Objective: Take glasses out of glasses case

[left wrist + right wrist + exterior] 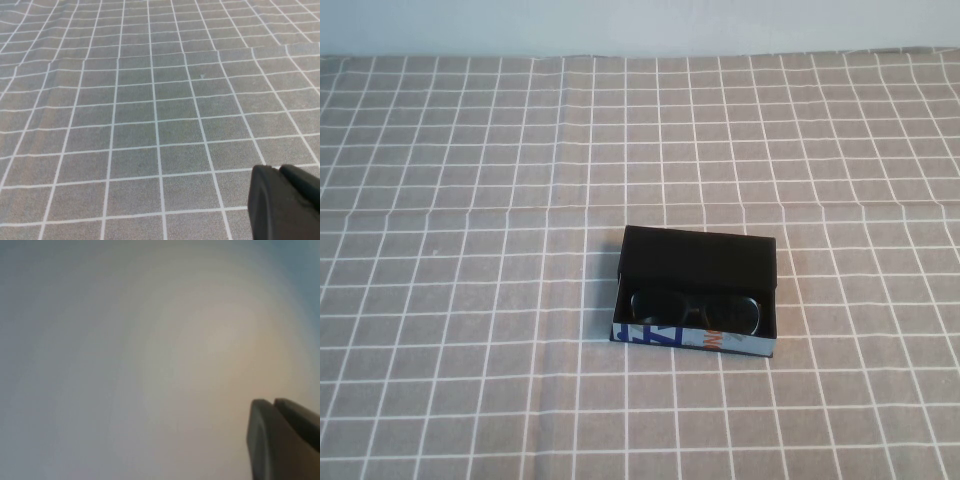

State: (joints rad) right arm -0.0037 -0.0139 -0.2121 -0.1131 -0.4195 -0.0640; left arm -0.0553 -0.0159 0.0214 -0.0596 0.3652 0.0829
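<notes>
The glasses case (698, 290) sits nearest, low on the gray checked tablecloth (470, 300), a little toward five o'clock from the table's middle. Its long axis runs from nine to three o'clock. The flap lid (700, 256) is thrown back toward twelve, and the white-blue front with blue and orange lettering faces six. Inside lie the glasses (695, 308) — black frame, dark lenses — stretched along the same nine-to-three line, lenses tucked just behind the front wall.

Neither arm shows from above. The left gripper (285, 202) appears only in its own wrist camera as a dark finger edge hanging over bare checked cloth, touching nothing. The right gripper (282, 437) likewise shows only a dark finger edge, against a pale blank background. For both the fingers are shut, with nothing between them.
</notes>
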